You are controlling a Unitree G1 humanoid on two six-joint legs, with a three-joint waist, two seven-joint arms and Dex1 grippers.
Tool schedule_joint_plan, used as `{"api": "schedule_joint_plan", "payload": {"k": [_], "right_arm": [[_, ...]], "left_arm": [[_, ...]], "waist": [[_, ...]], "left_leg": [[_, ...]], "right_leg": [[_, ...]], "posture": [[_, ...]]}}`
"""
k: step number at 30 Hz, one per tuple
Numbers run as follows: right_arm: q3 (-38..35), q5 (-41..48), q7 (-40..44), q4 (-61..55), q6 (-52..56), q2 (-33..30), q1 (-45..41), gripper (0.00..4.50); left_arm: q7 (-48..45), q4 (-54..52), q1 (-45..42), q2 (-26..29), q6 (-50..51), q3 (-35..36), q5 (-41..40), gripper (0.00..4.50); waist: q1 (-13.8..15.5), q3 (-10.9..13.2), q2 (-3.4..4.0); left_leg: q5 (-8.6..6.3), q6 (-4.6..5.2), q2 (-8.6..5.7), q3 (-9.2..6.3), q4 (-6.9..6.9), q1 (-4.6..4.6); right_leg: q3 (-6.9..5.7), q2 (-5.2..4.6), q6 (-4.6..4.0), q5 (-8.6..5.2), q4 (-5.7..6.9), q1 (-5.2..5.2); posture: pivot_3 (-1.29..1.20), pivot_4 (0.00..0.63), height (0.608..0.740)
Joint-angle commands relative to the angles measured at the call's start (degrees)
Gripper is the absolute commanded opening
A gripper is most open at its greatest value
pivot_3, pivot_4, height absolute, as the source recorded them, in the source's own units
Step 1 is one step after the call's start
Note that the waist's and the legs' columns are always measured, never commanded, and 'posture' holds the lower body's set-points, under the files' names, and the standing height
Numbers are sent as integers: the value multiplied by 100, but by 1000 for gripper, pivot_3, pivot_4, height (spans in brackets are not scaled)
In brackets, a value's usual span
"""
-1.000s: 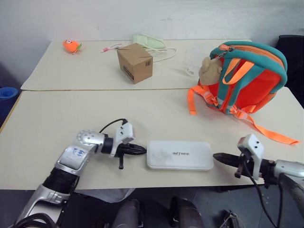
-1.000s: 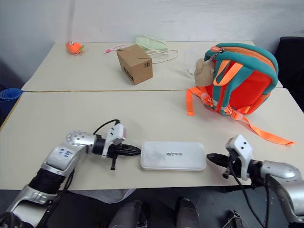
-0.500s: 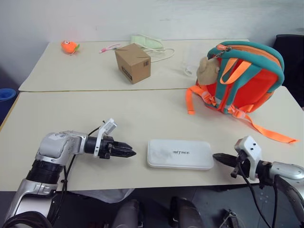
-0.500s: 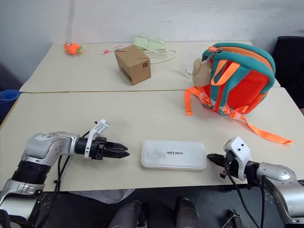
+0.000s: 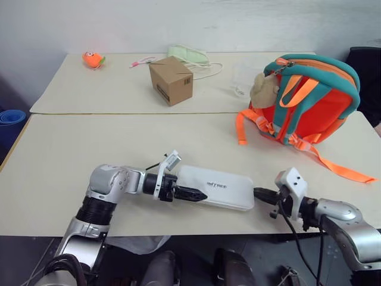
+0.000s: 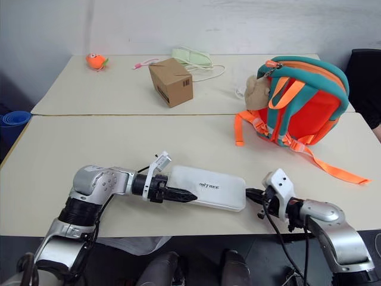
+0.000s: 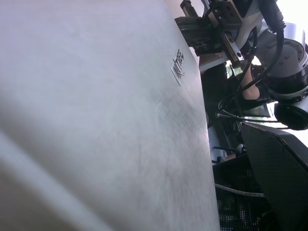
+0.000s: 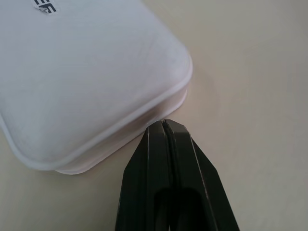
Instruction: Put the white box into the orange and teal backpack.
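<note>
I see the left gripper (image 5: 191, 193) at the white box's (image 5: 220, 187) near-left edge, finger spread unreadable; right gripper (image 8: 165, 126) pinched closed against its right corner.

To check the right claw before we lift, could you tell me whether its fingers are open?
No, in the right wrist view the right claw has its two black fingers pressed together at the edge of the white box.

The box (image 5: 217, 187) is white with grey letters. The backpack (image 5: 309, 98) is orange and teal.
</note>
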Motion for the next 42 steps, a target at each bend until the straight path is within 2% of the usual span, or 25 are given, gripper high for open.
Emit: {"api": "schedule_joint_plan", "payload": {"k": [1,6,9,10,13,17,20,23,24,27,31,35,37,39,42], "right_arm": [[-124,48,-172,-319,-19,107,144,0],[-610,348,-191,-642,27,121,674,0],[-933,516,-259,-889,63,127,981,0],[-1223,724,-270,-988,197,111,1124,167],[-2051,1209,-281,-1094,446,11,1329,904],[-3078,1828,-610,-645,836,-151,788,2302],[-3083,2120,-901,-163,1160,-249,-98,3294],[-2741,2078,-1032,358,1237,-197,-884,4329],[-2473,1959,-1101,744,1183,-84,-1391,4499],[-1845,1520,-1210,1744,915,145,-2495,4500],[-1378,1169,-1122,3059,597,506,-3689,4500],[-1069,972,-754,3774,321,777,-4344,4500],[-965,810,-622,4070,93,830,-4527,4126],[-892,726,-404,4220,-57,829,-4605,3567],[-781,669,-44,4127,-149,761,-4562,2489]], "left_arm": [[370,445,-63,-163,98,263,30,3868],[287,562,-240,-144,436,788,-370,2242],[249,382,-191,-65,490,891,-548,1557],[232,280,-149,6,501,927,-612,1335],[166,85,-80,257,563,1140,-816,1283],[83,51,-160,687,683,1810,-1177,1283],[-5,104,-276,965,694,2268,-1419,1283],[22,139,-369,1040,646,2502,-1556,1283],[-12,104,-372,1087,570,2564,-1590,1283],[-2,89,-385,1101,365,2680,-1638,1283],[170,107,-408,1069,117,2810,-1624,1283],[267,-25,-422,1168,63,3026,-1755,1283],[432,-54,-440,1203,20,3102,-1708,1283],[592,-33,-465,1226,-43,3177,-1665,1283],[741,-68,-489,1261,-130,3291,-1702,1283]], "waist": [[9,0,-1],[-15,2,-4],[-29,2,-4],[-32,3,-5],[-33,4,-8],[-52,6,-8],[-51,9,-13],[-43,9,-13],[-45,10,-15],[-100,13,-14],[-156,14,-14],[-199,14,-13],[-210,15,-13],[-204,15,-12],[-208,15,-12]], "left_leg": [[-1,-2,-2,-2,0,-1],[2,0,1,-8,0,-13],[1,0,4,-6,0,-15],[1,0,4,-3,0,-14],[1,0,6,-2,0,-12],[0,-3,8,4,0,-11],[-13,-26,14,0,-2,-11],[-8,-20,14,-6,-2,-16],[-5,-15,14,-8,-4,-17],[-1,-10,8,0,-3,-21],[6,-10,8,3,-4,-24],[8,-9,14,7,-5,-32],[7,-10,17,8,-5,-33],[7,-10,18,8,-5,-32],[8,-11,18,8,-4,-31]], "right_leg": [[1,-6,1,1,0,0],[-1,-6,2,1,6,-11],[-8,7,2,1,12,-10],[-9,10,2,1,12,-10],[-4,9,2,1,10,-9],[2,-1,1,1,1,-20],[7,-5,-10,-5,3,-23],[14,-6,-17,-9,6,-27],[13,-6,-19,-10,7,-26],[2,1,-18,-9,14,-31],[-3,28,-16,-8,28,-31],[-10,46,-15,-8,18,-34],[-9,51,-15,-8,15,-34],[-8,53,-14,-8,15,-34],[-3,55,-12,-7,17,-33]], "posture": [[0,150,740],[0,150,740],[0,150,740],[0,150,740],[0,150,740],[0,150,740],[0,150,740],[0,150,740],[0,150,740],[0,150,740],[0,150,740],[0,150,740],[0,150,740],[0,150,740],[0,150,740]]}}
